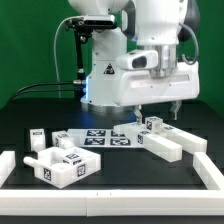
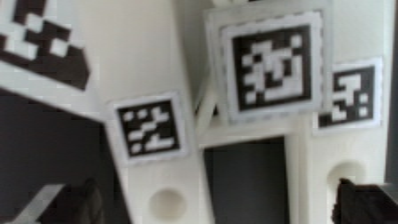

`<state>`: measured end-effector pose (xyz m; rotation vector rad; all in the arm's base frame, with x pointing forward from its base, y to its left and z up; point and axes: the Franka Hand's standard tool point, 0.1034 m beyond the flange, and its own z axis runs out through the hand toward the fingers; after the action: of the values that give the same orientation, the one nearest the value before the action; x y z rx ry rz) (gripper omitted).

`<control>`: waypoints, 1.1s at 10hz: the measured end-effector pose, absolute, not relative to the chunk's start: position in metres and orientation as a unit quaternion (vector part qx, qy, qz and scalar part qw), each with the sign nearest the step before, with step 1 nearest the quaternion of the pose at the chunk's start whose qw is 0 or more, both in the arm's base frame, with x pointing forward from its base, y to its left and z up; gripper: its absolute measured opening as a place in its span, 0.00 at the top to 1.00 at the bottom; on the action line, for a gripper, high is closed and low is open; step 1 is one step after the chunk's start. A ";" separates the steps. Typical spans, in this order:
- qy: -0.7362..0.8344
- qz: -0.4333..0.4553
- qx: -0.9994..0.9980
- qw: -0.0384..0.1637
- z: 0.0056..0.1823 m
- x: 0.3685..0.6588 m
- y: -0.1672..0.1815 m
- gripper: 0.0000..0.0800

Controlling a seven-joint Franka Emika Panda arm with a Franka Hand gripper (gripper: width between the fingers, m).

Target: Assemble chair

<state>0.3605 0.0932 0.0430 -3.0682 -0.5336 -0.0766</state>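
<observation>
In the exterior view the gripper (image 1: 158, 108) hung just above the white chair parts (image 1: 165, 142) at that view's right, jaws apart, and the wrist view showed a tagged panel (image 2: 199, 120) so close that a skewed descent might shove it aside.

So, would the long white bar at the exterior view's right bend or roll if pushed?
Probably stiff: the long white bar looks thick, blocky. Unlikely to roll: its faces are flat. Pushed near one end, it may swivel.
</observation>
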 end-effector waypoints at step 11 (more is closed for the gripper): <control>-0.152 0.044 -0.987 0.013 0.055 0.341 0.095 0.19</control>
<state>0.3409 0.0949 0.0546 -3.0756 -0.4726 0.1371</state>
